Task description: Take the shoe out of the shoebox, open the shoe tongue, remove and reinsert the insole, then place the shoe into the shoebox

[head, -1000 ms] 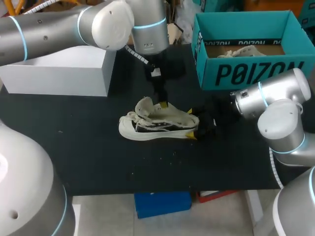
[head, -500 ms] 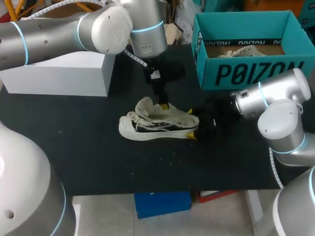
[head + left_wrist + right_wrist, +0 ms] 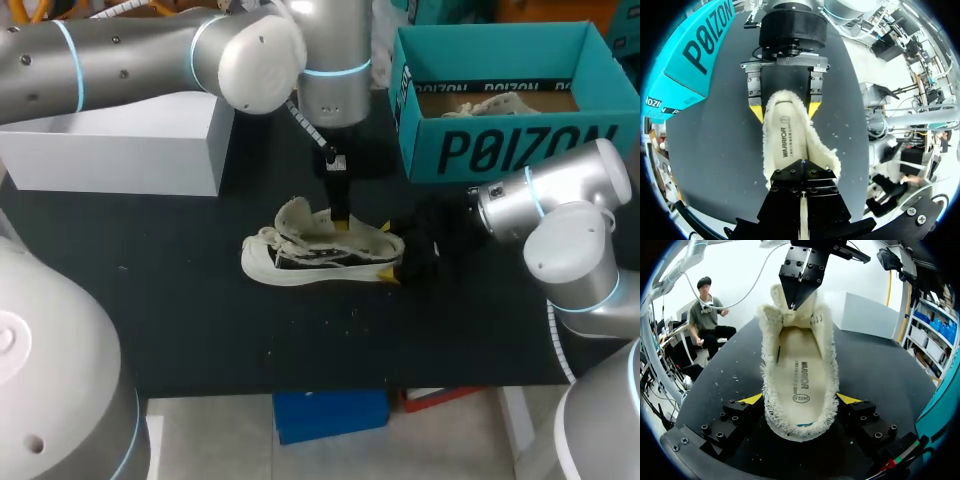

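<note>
Table: black; it carries everything below.
Shoe: out of the shoebox, at mid table, with its toe toward my left side and its heel toward my right. It is cream with a fleecy rim around the opening.
Right gripper: low at the heel. Its two yellow tips press the heel from either side, clamping the shoe.
Insole: pale, lying inside the shoe and visible through the opening.
Left gripper: comes down from above onto the front of the opening. Its fingers are closed to a thin seam and point down beside the tongue.
Tongue: fleecy, standing up at the front of the opening and free at its upper edge.
White box: at the far left of the table, well apart from the shoe.
Shoebox: teal and open-topped, at the far right of the table behind the right arm. Something pale lies inside; what it is cannot be told.
</note>
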You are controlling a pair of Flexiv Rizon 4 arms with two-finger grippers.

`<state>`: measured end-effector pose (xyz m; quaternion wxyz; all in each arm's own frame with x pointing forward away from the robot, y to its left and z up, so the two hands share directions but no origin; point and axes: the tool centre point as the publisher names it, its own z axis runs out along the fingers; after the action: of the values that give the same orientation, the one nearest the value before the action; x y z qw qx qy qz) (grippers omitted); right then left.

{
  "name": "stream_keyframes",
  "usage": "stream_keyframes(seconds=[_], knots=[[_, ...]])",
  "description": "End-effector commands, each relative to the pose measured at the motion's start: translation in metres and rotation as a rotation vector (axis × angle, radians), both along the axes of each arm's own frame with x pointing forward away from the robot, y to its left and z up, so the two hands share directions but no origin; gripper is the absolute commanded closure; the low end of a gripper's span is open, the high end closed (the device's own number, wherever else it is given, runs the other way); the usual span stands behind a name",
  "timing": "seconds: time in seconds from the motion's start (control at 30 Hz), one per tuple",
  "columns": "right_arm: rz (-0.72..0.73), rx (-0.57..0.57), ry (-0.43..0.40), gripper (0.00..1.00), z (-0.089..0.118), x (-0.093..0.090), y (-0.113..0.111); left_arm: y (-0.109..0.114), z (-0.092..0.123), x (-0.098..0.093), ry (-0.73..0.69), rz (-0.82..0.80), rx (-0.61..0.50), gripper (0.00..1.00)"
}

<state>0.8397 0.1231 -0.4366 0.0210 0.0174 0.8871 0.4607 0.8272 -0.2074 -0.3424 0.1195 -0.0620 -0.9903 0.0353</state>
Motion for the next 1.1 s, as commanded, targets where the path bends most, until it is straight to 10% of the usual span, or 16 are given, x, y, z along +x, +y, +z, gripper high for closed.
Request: stream_keyframes(seconds=[0.03, 1.1], knots=[[-0.001, -0.001, 0.001, 1.0, -0.003, 0.001, -0.001, -0.002, -0.014, 0.004, 0.024, 0.003, -0.001, 1.0], [-0.001, -0.001, 0.001, 1.0, -0.003, 0.001, -0.001, -0.001, -0.051, -0.032, 0.088, 0.001, -0.034, 1.0]])
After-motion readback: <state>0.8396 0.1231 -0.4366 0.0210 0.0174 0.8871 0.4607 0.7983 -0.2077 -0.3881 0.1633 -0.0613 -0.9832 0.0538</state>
